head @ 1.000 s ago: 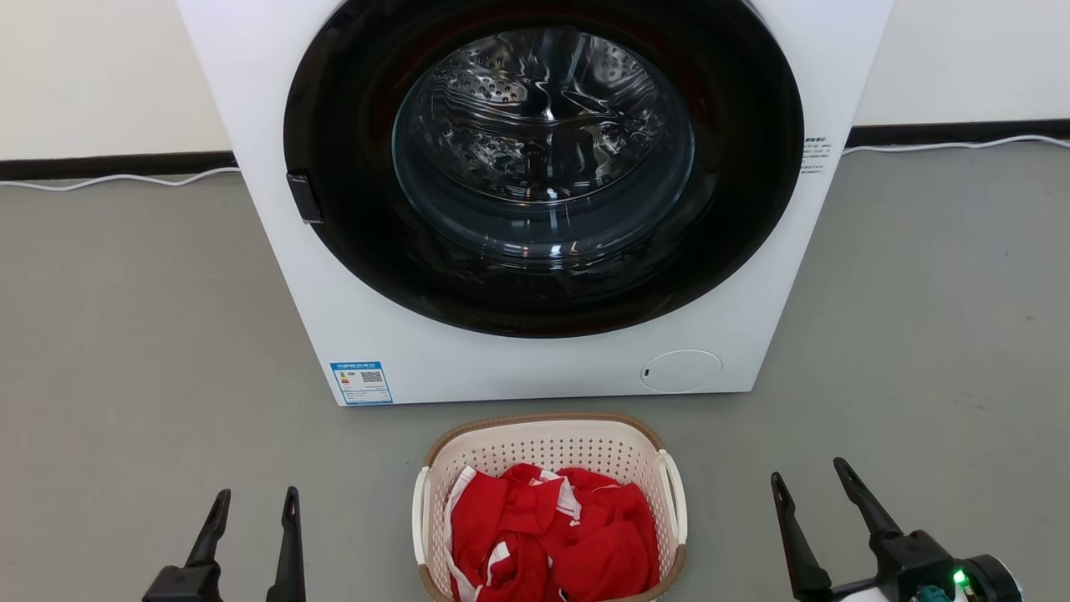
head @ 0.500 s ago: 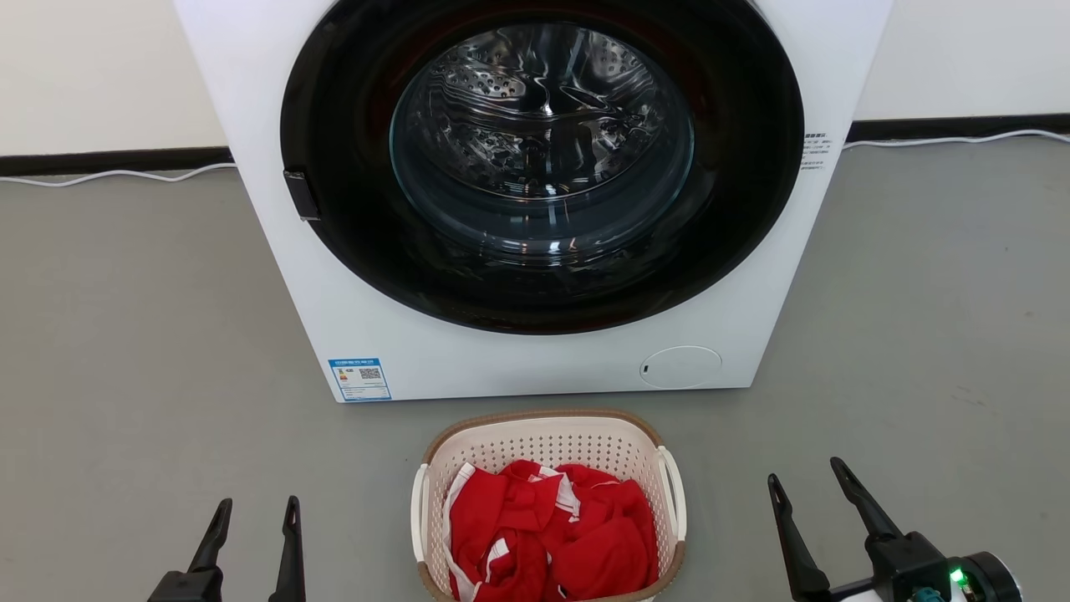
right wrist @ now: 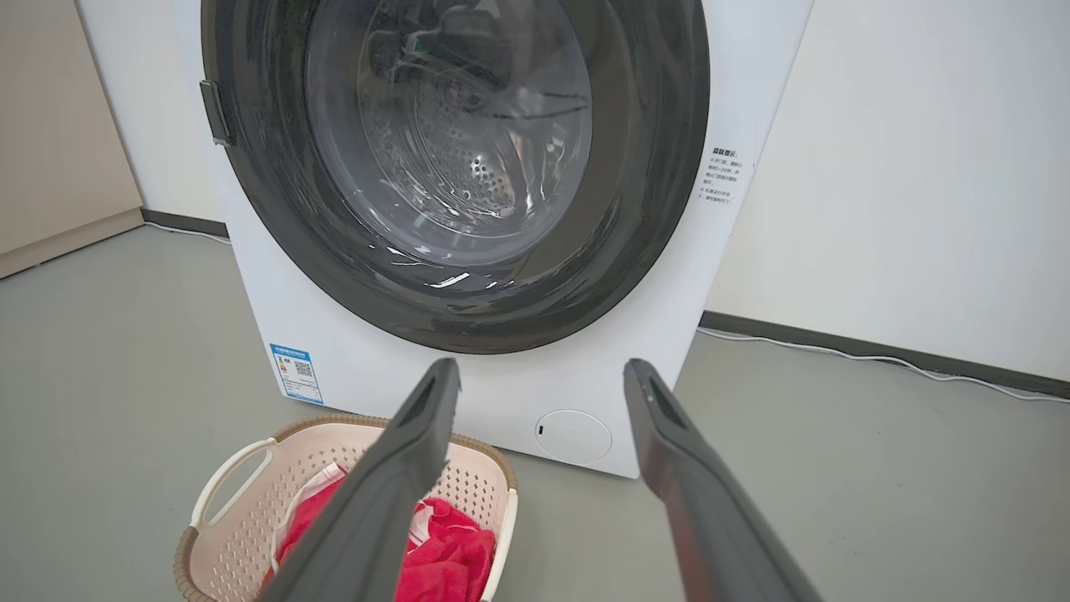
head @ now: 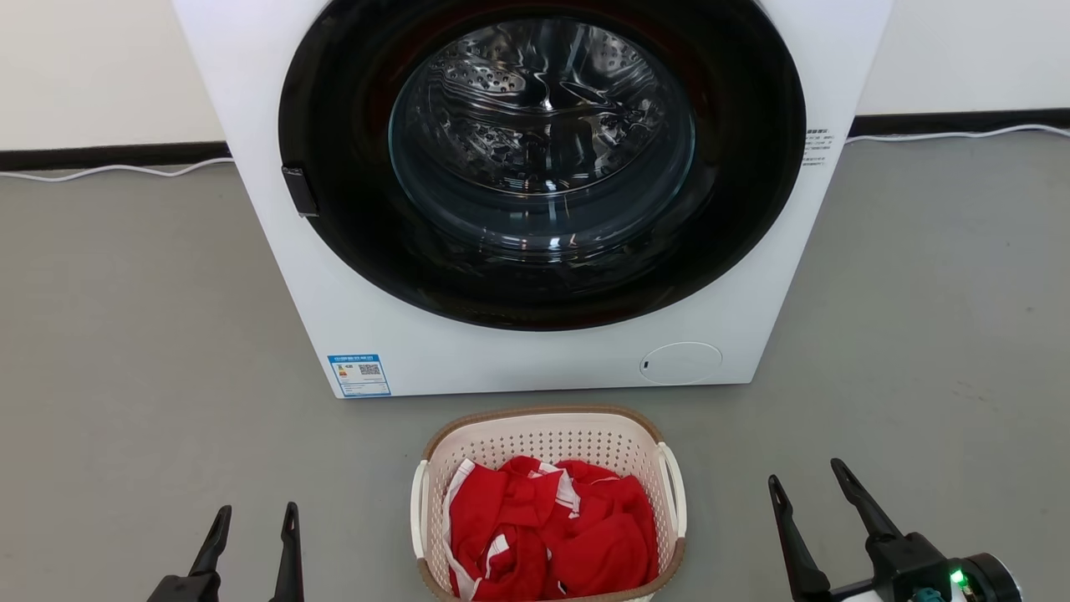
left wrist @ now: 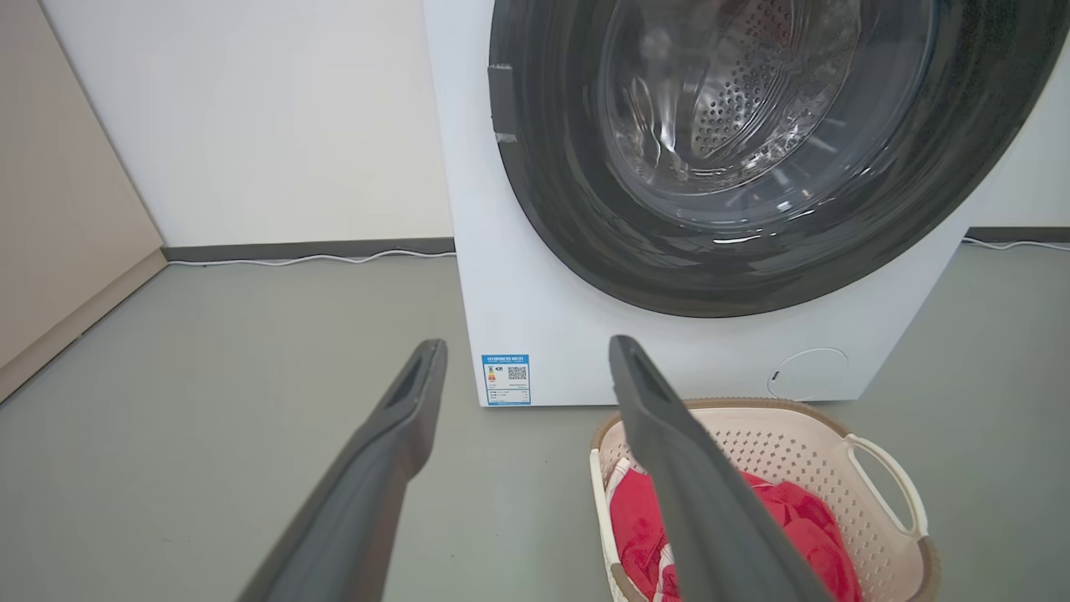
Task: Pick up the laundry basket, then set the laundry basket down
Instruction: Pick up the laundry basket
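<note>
The laundry basket (head: 547,439), cream with perforated walls, a brown rim and white loop handles, stands on the grey floor just in front of the washing machine and holds red and white cloth (head: 547,527). The basket (left wrist: 802,447) sits at the lower right of the left wrist view and the basket (right wrist: 251,493) at the lower left of the right wrist view. My left gripper (head: 255,512) is open at the basket's left, apart from it. My right gripper (head: 807,475) is open at its right, also apart. Nothing lies between either pair of fingers.
A white front-loading washing machine (head: 518,368) with a dark round door stands right behind the basket. A white cable (head: 109,170) runs along the dark skirting at the back wall. Bare grey floor (head: 142,334) spreads to both sides.
The whole head picture has shifted slightly, so the camera moved. My left gripper sits a little lower in that view than a second ago. Both grippers stay open and the basket stays put.
</note>
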`<state>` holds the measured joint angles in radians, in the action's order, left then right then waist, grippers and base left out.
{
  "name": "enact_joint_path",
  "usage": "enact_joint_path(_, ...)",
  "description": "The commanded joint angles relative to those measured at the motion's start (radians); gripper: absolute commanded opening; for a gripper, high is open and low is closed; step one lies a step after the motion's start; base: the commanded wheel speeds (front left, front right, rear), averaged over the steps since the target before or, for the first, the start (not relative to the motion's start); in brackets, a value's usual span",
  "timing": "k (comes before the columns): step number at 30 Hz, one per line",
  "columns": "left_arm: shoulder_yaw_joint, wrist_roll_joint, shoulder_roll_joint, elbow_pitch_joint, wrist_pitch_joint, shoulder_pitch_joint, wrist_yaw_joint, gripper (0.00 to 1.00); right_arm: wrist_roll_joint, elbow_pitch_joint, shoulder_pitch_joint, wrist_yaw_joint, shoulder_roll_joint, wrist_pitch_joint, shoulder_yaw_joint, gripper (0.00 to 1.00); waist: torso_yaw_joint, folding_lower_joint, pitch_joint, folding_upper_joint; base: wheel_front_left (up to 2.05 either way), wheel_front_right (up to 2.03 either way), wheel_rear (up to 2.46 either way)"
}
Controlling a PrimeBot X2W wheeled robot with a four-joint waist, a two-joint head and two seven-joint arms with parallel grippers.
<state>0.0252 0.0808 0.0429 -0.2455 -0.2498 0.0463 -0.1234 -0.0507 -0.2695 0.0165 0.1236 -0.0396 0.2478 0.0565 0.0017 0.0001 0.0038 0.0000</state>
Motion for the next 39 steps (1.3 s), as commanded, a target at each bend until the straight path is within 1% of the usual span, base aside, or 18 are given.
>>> enact_joint_path(1,0.031,0.011,0.008,0.020,-0.012,-0.027,-0.004,1.00,0.008,0.020,0.030,0.007,-0.011,0.014,0.022,1.00,0.000,0.0000,0.003,0.0000,0.00,0.00,0.00)
enact_joint_path(7,0.027,0.026,0.008,0.015,-0.012,-0.030,-0.005,1.00,0.025,0.012,0.039,0.007,-0.011,0.014,0.027,1.00,-0.002,0.0000,0.021,0.0000,0.00,0.00,0.00)
enact_joint_path(16,0.007,0.062,0.007,-0.004,-0.012,-0.072,-0.003,1.00,0.063,-0.019,0.106,0.007,-0.011,0.014,0.050,1.00,-0.011,0.0000,0.100,0.0000,0.00,0.00,0.00)
enact_joint_path(26,-0.042,0.103,0.007,-0.067,-0.012,-0.170,0.010,1.00,0.073,-0.092,0.216,0.007,-0.011,0.014,0.086,1.00,-0.013,0.0000,0.229,0.0000,0.00,0.00,0.00)
enact_joint_path(35,-0.131,0.148,0.007,-0.150,-0.012,-0.306,0.031,1.00,0.071,-0.181,0.338,0.007,-0.011,0.014,0.124,1.00,0.000,0.0000,0.375,0.0000,0.00,0.00,0.00)
enact_joint_path(39,-0.163,0.166,0.007,-0.173,-0.012,-0.364,0.035,1.00,0.073,-0.201,0.383,0.007,-0.011,0.014,0.132,1.00,0.006,0.0000,0.444,0.0000,0.00,0.00,0.00)
